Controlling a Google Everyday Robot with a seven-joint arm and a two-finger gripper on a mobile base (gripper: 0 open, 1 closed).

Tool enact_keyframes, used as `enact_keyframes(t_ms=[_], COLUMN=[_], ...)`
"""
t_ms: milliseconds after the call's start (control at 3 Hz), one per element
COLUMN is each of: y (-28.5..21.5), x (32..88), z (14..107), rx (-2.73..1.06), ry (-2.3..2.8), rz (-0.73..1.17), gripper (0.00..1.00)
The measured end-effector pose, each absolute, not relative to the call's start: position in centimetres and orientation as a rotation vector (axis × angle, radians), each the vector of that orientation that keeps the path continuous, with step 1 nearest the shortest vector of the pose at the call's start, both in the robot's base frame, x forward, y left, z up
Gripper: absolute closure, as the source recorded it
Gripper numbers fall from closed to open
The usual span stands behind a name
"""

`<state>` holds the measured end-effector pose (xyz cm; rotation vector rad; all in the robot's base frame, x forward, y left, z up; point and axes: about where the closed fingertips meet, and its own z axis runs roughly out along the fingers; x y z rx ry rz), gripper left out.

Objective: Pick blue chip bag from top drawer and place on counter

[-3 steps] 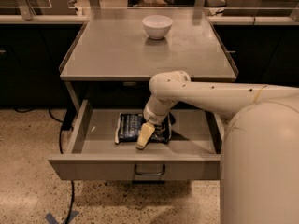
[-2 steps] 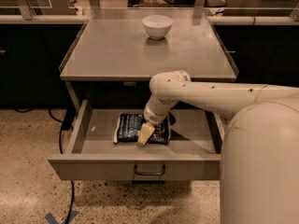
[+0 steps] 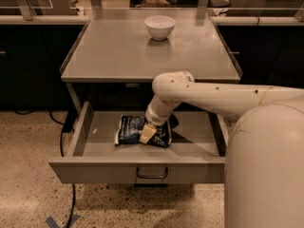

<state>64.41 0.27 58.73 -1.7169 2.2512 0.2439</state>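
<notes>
Since the blue chip bag (image 3: 128, 129) lies flat on the floor of the open top drawer (image 3: 194, 137), with its long axis running left to right along the drawer front, it sits directly under the end effector (image 3: 147, 133). The end effector comes down just right of the bag's middle. Whether it is clamped on the bag I cannot tell. The way out looks to be up and back to the surface (image 3: 118, 51), where a white bowl (image 3: 160, 26) stands near the far edge.

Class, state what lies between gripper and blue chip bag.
Nothing shows: in the camera view, the gripper rests against the blue chip bag inside the top drawer.
</notes>
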Motion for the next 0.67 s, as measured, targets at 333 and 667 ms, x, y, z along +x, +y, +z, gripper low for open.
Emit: enact_keyframes(t_ms=[333, 667], y=[0.3, 0.3], x=[64.4, 64.4], z=[58.7, 59.8], rx=[-1.717, -1.717], ry=[2.251, 2.251], rz=[0.244, 0.244], gripper=[0.88, 1.00])
